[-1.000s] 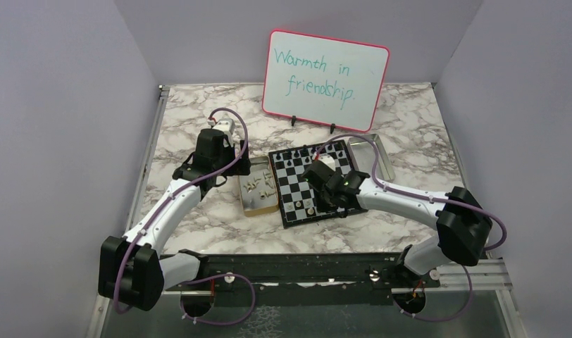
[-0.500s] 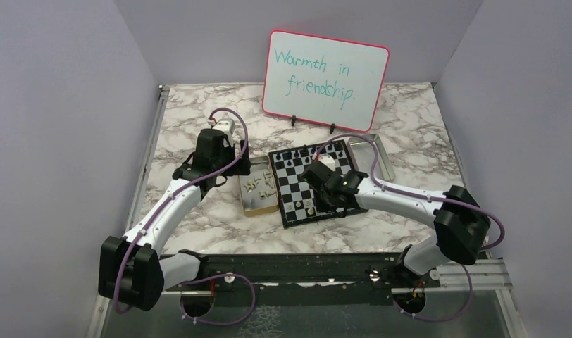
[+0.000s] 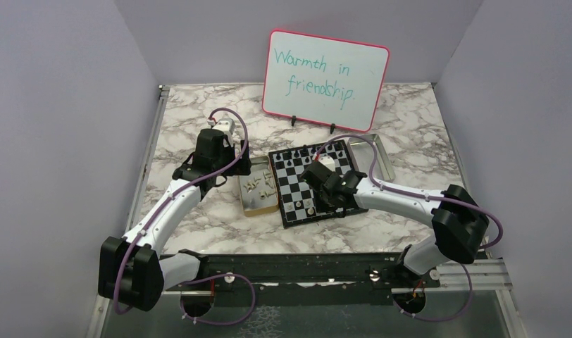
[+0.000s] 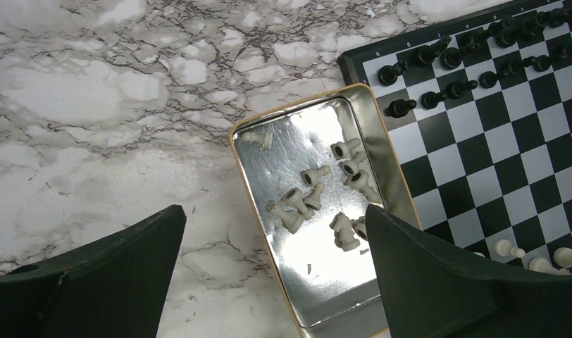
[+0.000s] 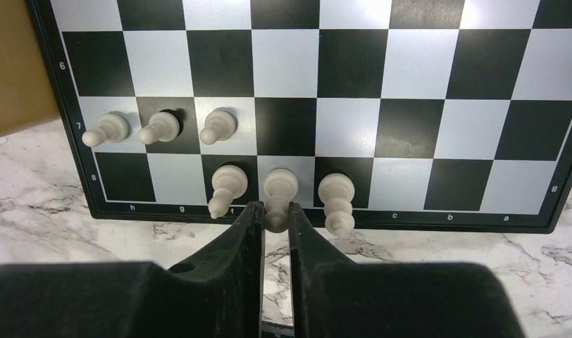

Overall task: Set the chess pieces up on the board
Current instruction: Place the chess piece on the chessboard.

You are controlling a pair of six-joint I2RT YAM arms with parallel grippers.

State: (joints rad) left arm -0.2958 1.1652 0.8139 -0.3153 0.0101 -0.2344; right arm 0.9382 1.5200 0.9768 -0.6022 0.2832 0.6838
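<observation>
Placement underway: right claw [image 5: 275,215] pinches a cream chessman [image 5: 280,184] standing in the back rank at six o'clock on the board [image 5: 410,127]. Next, I reckon: release, lift straight. Left claw [image 4: 269,211] gapes over the tin [image 4: 318,296] at the board's nine o'clock.

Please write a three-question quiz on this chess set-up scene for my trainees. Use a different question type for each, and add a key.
1. True or false: the left pincer is shut on a black pawn.
2. In the right wrist view, how many chessmen sit on the board? A three, B six, C ten.
3. Fill in: the right pincer is shut on a cream piece, the ___ of three in the board's edge row.

Key: 1 false, it is open above the tin; 2 B; 3 middle.
</observation>
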